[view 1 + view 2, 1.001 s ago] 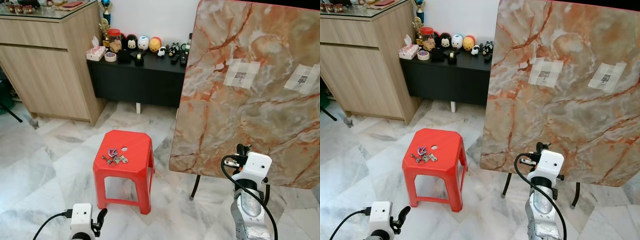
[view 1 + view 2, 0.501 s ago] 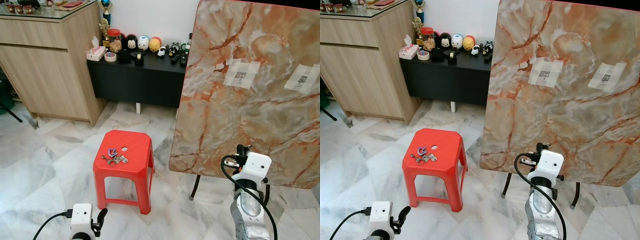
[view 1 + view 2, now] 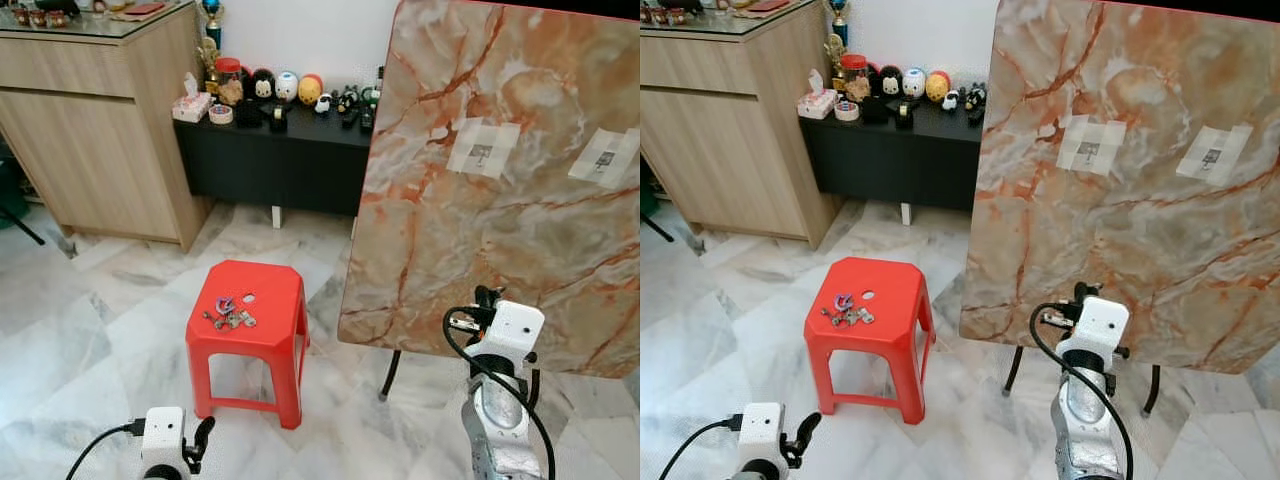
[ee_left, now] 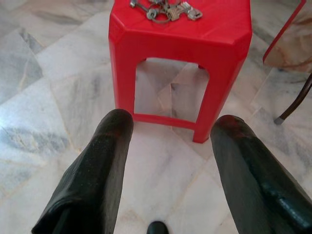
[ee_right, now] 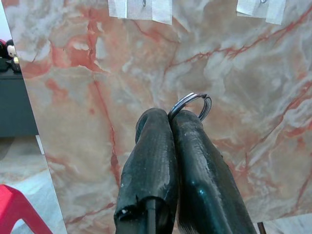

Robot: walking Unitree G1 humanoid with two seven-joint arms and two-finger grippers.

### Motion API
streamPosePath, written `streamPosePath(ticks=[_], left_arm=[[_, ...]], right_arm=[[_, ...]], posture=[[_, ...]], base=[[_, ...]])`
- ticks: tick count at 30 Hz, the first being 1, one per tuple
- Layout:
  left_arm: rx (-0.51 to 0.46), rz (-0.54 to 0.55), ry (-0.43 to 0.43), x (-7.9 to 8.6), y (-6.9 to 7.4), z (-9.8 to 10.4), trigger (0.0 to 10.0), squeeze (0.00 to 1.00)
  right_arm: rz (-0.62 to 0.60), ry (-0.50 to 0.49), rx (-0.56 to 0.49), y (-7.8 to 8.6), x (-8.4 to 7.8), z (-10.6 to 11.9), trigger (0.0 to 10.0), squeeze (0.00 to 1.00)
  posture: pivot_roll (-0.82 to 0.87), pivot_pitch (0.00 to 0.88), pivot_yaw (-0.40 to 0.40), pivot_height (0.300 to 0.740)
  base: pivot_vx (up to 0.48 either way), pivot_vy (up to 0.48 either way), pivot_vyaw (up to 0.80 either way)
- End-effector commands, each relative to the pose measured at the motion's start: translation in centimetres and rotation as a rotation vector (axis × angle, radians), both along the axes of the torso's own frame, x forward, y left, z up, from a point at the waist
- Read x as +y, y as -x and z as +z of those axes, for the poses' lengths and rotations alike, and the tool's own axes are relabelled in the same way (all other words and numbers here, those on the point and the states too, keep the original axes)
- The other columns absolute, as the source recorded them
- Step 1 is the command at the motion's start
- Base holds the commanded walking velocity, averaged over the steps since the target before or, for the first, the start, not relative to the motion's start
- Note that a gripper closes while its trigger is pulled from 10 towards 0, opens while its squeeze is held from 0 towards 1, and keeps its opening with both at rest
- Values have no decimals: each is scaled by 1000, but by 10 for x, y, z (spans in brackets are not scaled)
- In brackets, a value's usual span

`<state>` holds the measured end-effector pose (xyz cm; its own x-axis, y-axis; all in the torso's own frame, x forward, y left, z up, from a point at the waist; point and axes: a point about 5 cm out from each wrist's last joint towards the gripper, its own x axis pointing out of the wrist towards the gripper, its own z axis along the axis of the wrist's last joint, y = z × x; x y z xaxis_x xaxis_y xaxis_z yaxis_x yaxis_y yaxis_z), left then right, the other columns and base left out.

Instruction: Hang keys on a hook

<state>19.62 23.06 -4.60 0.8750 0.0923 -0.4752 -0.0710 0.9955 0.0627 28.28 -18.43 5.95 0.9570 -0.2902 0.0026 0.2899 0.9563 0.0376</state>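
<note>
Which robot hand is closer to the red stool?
Left. The left end effector hangs open low in front of the red stool. The right end effector is off to the side, shut on a key ring facing the marble board.

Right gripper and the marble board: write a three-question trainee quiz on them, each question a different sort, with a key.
1. True or false: the right gripper is shut on a key ring.
2. Where do the spare keys lie? A) red stool B) black cabinet C) floor
3. Fill in: the marble board carries ___ taped hooks.

Key: 1 true; 2 A; 3 two.
</note>
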Motion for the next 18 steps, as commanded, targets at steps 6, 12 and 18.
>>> streamPosePath(ticks=[6,12,18], left_arm=[[7,-5,-5,-1,2,-1,10000,0],[4,-6,-4,-1,1,-1,10000,0],[4,-6,-3,-1,1,-1,10000,0]], right_arm=[[-8,-3,-3,-3,-2,2,10000,0],[-16,-4,-8,-3,-4,3,10000,0],[-17,-6,-9,-3,-4,3,10000,0]], posture=[[29,0,-98,740],[26,1,-97,740],[29,5,-99,740]], base=[[328,0,0],[327,0,0],[324,0,0]])
